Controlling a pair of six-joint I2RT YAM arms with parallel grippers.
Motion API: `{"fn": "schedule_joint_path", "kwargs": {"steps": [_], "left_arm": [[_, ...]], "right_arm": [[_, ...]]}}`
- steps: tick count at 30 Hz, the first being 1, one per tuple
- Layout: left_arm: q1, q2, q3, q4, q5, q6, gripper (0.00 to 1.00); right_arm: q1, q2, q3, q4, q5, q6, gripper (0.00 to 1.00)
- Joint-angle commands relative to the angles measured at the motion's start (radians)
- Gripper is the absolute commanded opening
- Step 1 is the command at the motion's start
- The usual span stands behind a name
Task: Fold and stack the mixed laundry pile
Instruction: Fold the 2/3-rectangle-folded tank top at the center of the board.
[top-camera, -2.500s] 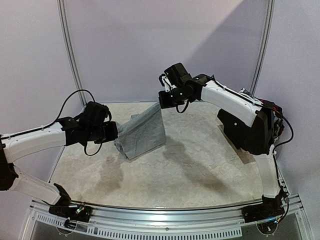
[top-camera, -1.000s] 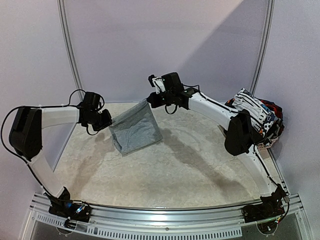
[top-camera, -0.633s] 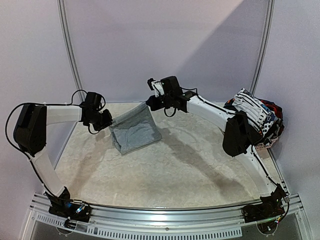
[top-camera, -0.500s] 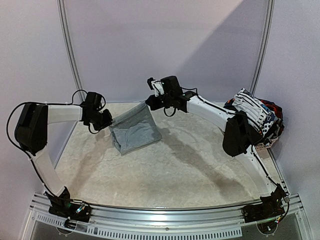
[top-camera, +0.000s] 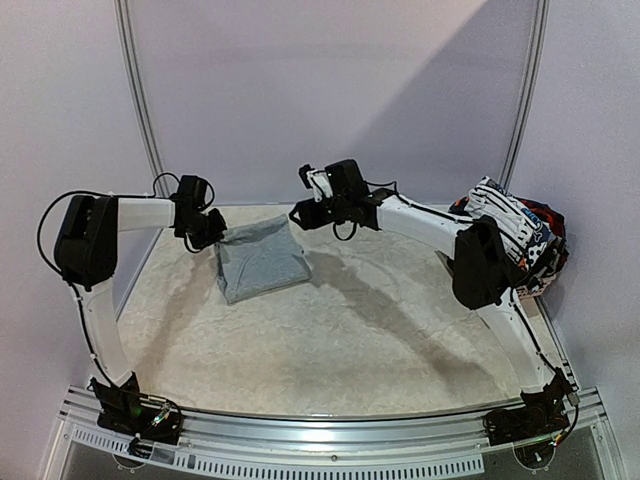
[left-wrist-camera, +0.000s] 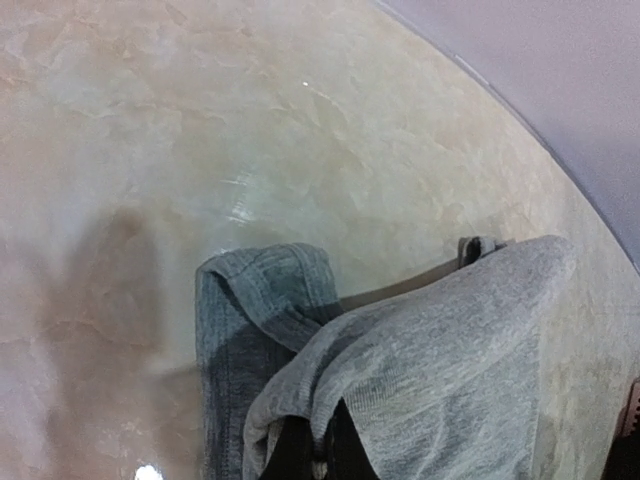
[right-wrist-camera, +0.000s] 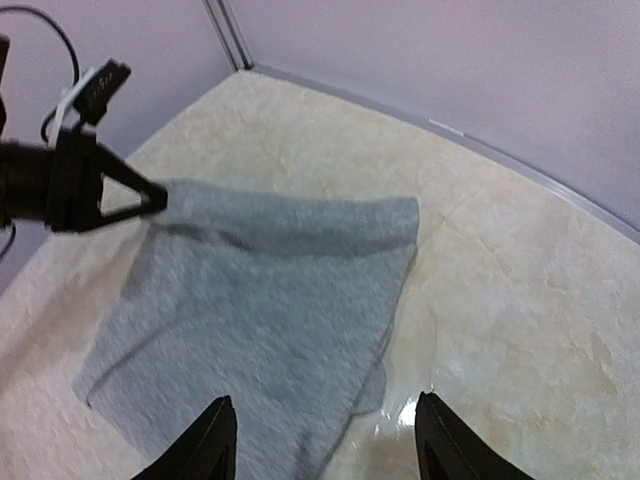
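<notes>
Roughly crosswise, folded grey garment (top-camera: 258, 264)

Top external: mounted high above and behind both arm bases (top-camera: 135, 415), looking down and forward across the whole table (top-camera: 380, 350) to the back wall (top-camera: 330, 90). Left wrist: very close, tilted down onto the grey garment (left-wrist-camera: 430, 350) and the table beyond. Right wrist: farther off, facing that same garment from the other end, catching the left gripper (right-wrist-camera: 160, 198) too; both seen likewise from overhead.

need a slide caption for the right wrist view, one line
Right hand open above the grey garment spread on the table; left hand pinches its far corner.
</notes>
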Motion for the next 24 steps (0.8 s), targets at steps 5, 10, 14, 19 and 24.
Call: {"fn": "schedule_joint_path", "kwargs": {"steps": [5,10,14,19,24], "left_arm": [[0.085,0.087,0.159,-0.128,-0.011,0.046,0.16],[0.1,0.114,0.269,-0.229,-0.004,0.114,0.83],[0.066,0.017,0.192,-0.228,-0.076,0.143,0.94],[0.02,-0.022,0.115,-0.24,-0.089,0.205,0.89],[0.009,0.001,0.066,-0.254,-0.063,0.225,0.79]], "right_arm": [[-0.006,-0.362,-0.409,0.076,0.064,0.005,0.7],[-0.004,-0.521,-0.629,0.115,0.063,0.042,0.77],[-0.005,-0.637,-0.755,0.121,0.089,0.056,0.81],[-0.003,-0.754,-0.896,0.136,0.094,0.086,0.83],[-0.001,-0.853,-1.032,0.154,0.102,0.115,0.84]]}}
